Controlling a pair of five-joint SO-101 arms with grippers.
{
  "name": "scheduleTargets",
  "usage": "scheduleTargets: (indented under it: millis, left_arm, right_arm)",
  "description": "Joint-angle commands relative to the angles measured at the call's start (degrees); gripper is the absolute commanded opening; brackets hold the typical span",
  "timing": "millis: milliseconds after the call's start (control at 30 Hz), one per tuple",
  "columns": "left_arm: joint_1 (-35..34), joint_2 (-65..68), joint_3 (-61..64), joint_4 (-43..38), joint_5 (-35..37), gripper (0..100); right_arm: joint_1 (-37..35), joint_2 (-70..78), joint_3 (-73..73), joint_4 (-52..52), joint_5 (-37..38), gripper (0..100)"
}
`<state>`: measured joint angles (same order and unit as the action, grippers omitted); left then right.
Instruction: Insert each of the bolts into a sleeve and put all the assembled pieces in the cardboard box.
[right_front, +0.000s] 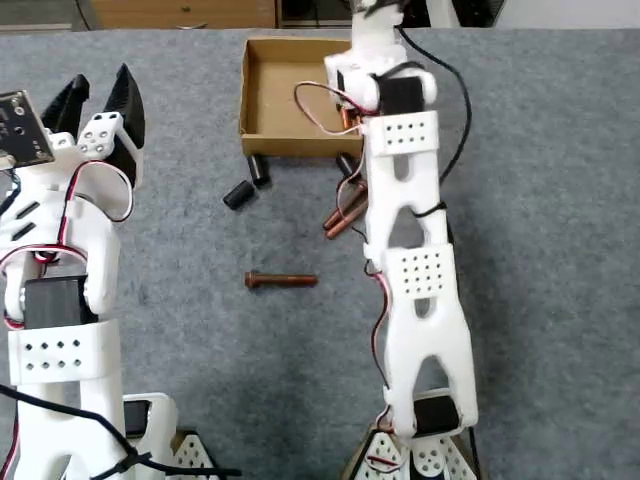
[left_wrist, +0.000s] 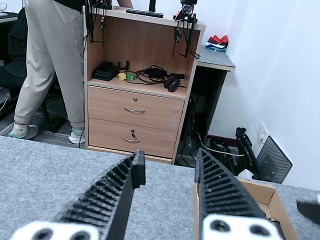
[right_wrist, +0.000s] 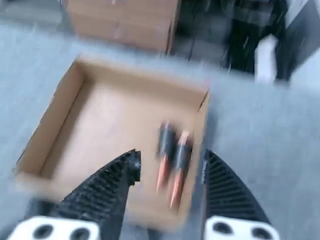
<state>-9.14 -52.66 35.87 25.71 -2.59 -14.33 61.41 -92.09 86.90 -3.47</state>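
Note:
The cardboard box (right_front: 262, 100) sits at the back of the grey mat. Two assembled pieces (right_wrist: 172, 160), black sleeves on copper bolts, lie side by side along one wall inside the box (right_wrist: 50, 115). My right gripper (right_wrist: 170, 165) hovers open over them, holding nothing. A loose copper bolt (right_front: 281, 281) lies mid-mat. Two more bolts (right_front: 340, 215) rest partly under the right arm. Two black sleeves (right_front: 238, 194) (right_front: 259, 168) lie just in front of the box, and a third sleeve (right_front: 347, 165) sits near the arm. My left gripper (right_front: 98, 95) (left_wrist: 167, 167) is raised and open at the far left.
In the left wrist view, a wooden cabinet (left_wrist: 135, 120) stands beyond the mat's far edge, and a corner of the box (left_wrist: 272, 195) shows. Bare mat stretches between the two arms around the lone bolt.

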Motion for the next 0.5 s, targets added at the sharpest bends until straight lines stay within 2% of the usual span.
scheduleTargets:
  millis: [0,67,167,367,467]
  left_arm:
    - [-0.6,0.1,-0.7,-0.7,0.4,17]
    - [-0.6,0.1,-0.6,-0.7,0.4,17]
    - [-0.6,0.1,-0.6,-0.7,0.3,17]
    - [-1.0,0.0,-0.7,-0.7,0.3,17]
    - [-1.0,0.0,-0.8,-0.7,0.2,17]
  right_arm:
    - [-5.5,-3.2,-2.4,11.4,-3.3,17.8]
    - [-7.2,-1.0,-2.4,12.8,-6.9,17.8]
    - [-5.7,2.9,-2.4,11.5,-6.4,17.8]
    - [-0.9,7.1,-2.4,15.6,8.4,17.8]
    - [0.4,7.0,-2.8,15.6,12.1,17.8]
